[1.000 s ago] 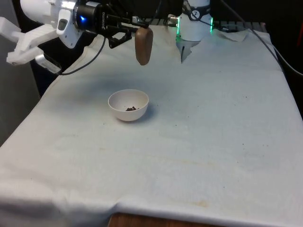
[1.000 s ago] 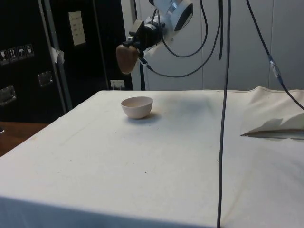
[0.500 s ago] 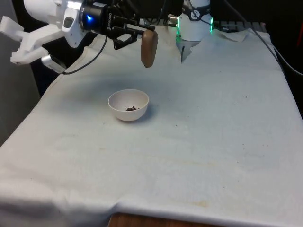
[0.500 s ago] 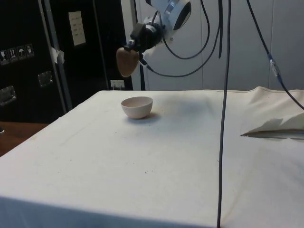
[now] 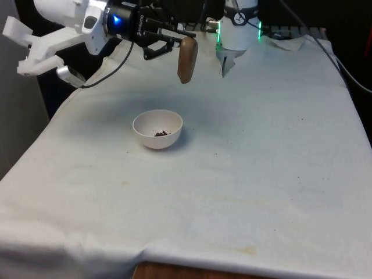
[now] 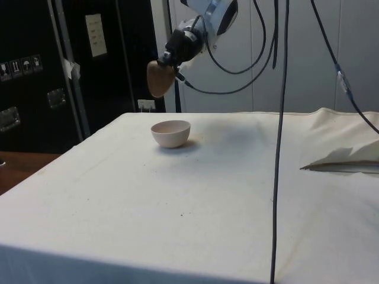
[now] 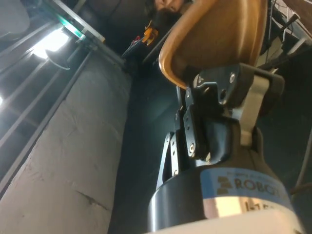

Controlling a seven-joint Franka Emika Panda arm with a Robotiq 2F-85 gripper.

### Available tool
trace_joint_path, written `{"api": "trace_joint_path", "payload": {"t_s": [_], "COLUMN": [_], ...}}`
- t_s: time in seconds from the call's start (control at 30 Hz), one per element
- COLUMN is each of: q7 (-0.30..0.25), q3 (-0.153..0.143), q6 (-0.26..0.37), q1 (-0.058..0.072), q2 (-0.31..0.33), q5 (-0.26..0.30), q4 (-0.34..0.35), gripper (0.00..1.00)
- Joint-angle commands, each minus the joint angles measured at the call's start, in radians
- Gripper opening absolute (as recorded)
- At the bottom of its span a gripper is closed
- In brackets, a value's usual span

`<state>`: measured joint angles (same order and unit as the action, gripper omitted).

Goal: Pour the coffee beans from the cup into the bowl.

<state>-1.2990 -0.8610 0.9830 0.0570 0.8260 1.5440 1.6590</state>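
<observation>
White cloth (image 5: 261,174) covers the table from edge to edge, with black curtains behind it in the front view and dark cabinets in the side view. My fingers (image 7: 214,97) are pinched on the rim of the brown cup (image 5: 186,60), one on each side of its wall, as the wrist view shows; the cup's open mouth curves away beyond them. My gripper (image 5: 174,43) reaches sideways, high above the cloth, so that the cup hangs tipped over from its held rim, with its length pointing downward. In the front view the cup is above and slightly to the front view's right of the bowl (image 5: 157,129), well clear of it; in the side view the cup (image 6: 159,78) hangs high above the left side of the bowl (image 6: 171,133). The white bowl stands upright on the cloth, and a small dark heap of coffee beans (image 5: 161,133) lies at its bottom. My white arm (image 5: 58,23) runs off toward the front view's left, and a black cable (image 5: 110,72) loops below it. A few dark specks lie scattered on the cloth around the bowl.
</observation>
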Motion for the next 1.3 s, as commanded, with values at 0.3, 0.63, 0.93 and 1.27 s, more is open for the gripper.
{"api": "trace_joint_path", "payload": {"t_s": [0.3,0.63,0.93,1.27], "q7": [-0.084,-0.124,-0.115,-0.096], "q3": [0.0,-0.009,-0.007,-0.004], "q6": [0.02,0.091,0.135,0.176], "q1": [0.017,0.063,0.088,0.105], "q2": [-0.016,-0.042,-0.053,-0.056], "q5": [-0.044,-0.095,-0.145,-0.195], "q4": [0.019,0.047,0.052,0.048], "gripper": [0.0,0.0,0.0,0.0]}}
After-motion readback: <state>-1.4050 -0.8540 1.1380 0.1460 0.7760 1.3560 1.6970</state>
